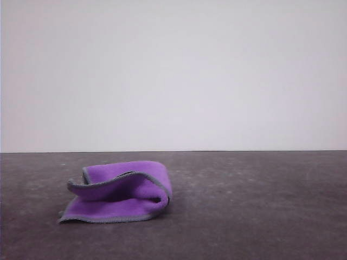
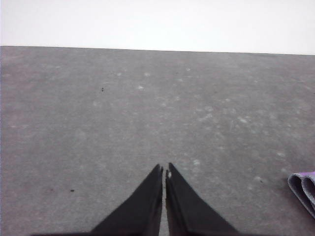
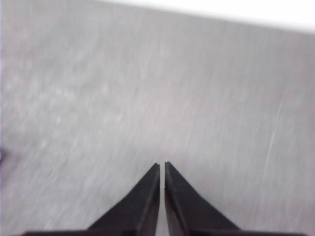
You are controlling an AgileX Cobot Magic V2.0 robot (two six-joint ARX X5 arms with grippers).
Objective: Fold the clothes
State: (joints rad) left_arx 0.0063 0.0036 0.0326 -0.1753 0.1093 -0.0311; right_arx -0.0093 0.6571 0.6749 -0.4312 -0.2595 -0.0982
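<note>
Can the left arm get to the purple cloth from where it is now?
Probably yes: bare table lies between the shut left gripper and the cloth, whose edge shows nearby.

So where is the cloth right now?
In the front view the purple cloth lies loosely folded on the dark table, left of centre, with nothing beside it.

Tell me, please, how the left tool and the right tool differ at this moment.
The left tool has a sharp view over the dark table, while the right tool's view is streaked with blur. An edge of the purple cloth lies near the left tool; none is clear by the right tool. Both are shut, black, pointed and empty.
</note>
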